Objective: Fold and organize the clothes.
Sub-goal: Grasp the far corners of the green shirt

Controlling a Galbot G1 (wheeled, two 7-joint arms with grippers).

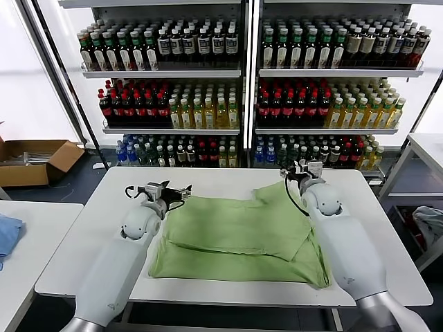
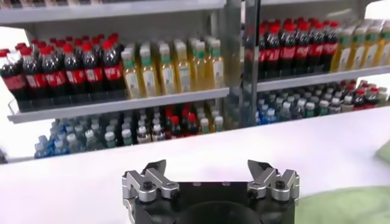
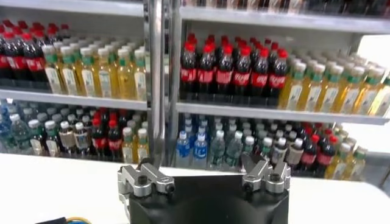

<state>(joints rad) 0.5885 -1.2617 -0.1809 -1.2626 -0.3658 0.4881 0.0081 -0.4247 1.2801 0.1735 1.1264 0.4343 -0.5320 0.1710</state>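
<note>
A light green polo shirt (image 1: 239,238) is lying partly folded on a white table (image 1: 90,235), its upper layer turned over the lower one, a sleeve reaching toward the far right edge of the table. The left gripper (image 1: 168,194) is hovering just beside the shirt's far left corner, its fingers (image 2: 149,181) standing wide apart and holding nothing. The right gripper (image 1: 303,170) is hanging over the shirt's far right sleeve, its fingers (image 3: 144,178) also spread wide and empty. Beyond the table, shelves (image 1: 163,72) are carrying rows of drink bottles (image 1: 138,107). A cardboard box (image 1: 31,160) is sitting on the floor to the table's left, and a blue cloth (image 1: 8,234) is resting on a neighbouring surface.
</note>
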